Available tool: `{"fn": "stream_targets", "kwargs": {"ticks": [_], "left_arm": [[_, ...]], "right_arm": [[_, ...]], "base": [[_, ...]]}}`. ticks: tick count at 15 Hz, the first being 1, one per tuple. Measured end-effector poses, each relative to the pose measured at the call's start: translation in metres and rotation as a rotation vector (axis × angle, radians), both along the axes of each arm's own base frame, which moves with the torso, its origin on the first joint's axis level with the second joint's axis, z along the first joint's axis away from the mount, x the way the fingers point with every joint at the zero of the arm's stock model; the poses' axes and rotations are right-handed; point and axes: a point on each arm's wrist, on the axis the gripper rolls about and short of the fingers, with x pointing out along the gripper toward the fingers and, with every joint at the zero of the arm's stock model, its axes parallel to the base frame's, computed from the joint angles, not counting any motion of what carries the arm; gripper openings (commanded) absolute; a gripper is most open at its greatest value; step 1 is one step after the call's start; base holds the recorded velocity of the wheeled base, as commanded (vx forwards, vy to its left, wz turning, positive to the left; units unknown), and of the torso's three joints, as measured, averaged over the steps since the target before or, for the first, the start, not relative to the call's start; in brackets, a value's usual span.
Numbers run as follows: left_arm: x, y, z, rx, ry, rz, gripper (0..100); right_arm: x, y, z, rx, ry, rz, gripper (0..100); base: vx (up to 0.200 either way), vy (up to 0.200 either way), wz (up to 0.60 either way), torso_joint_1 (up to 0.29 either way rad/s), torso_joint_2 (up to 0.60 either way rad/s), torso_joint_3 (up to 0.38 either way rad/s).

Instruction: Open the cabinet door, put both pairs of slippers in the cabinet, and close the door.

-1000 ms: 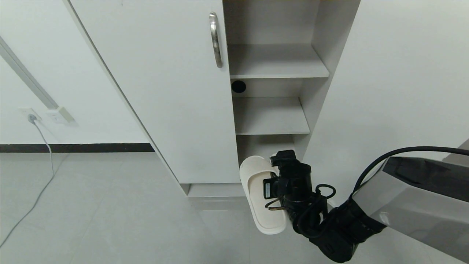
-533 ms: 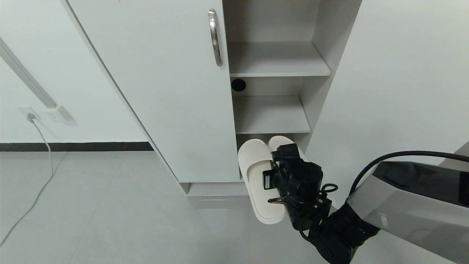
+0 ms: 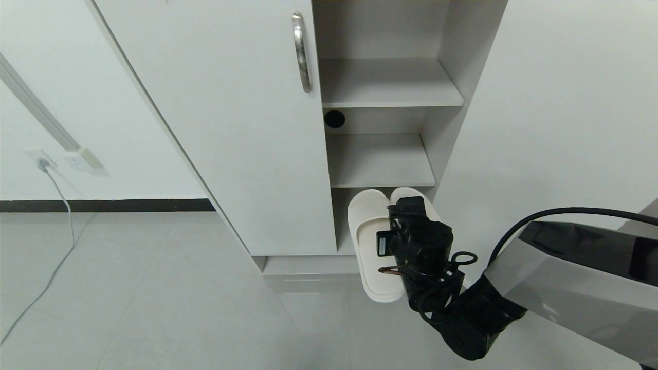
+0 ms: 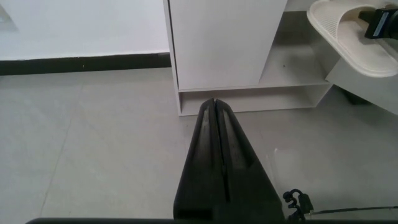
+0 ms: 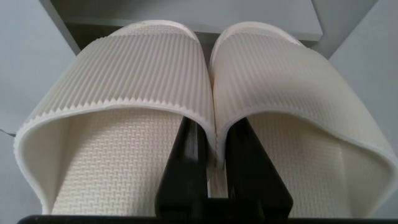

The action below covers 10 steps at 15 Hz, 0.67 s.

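At the cabinet (image 3: 380, 162) mouth, stowing step in hand
Slippers (image 3: 374, 246) are clamped by the inner straps in the right hand (image 5: 209, 167), toes at the bottom compartment; probably to be pushed deeper, then let go

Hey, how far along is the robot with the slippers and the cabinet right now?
Done: the cabinet door stands open, showing the shelves. In hand: the right end effector grips one pair of white slippers by their inner strap edges, toes at the bottom compartment. The left end effector is shut and holds nothing. Left: set this pair inside, stow the second pair, close the door.
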Motion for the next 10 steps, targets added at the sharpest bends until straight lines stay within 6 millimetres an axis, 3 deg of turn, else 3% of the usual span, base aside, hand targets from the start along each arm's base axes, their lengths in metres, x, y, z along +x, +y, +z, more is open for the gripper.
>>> {"fn": "stream_targets", "kwargs": {"ticks": [8,10], "left_arm": [[0.0000,0.0000,0.0000,0.002,0.000,0.000,0],[0.0000,0.0000,0.0000,0.002,0.000,0.000,0]], "right_arm": [[0.0005,-0.0003,0.0006,0.002,0.001,-0.015,0],[0.0009,-0.0006,0.0013,0.004,-0.001,-0.019,0]], "base": [[0.000,0.000,0.00,0.000,0.00,0.000],[0.200,0.000,0.00,0.002,0.00,0.000]]}}
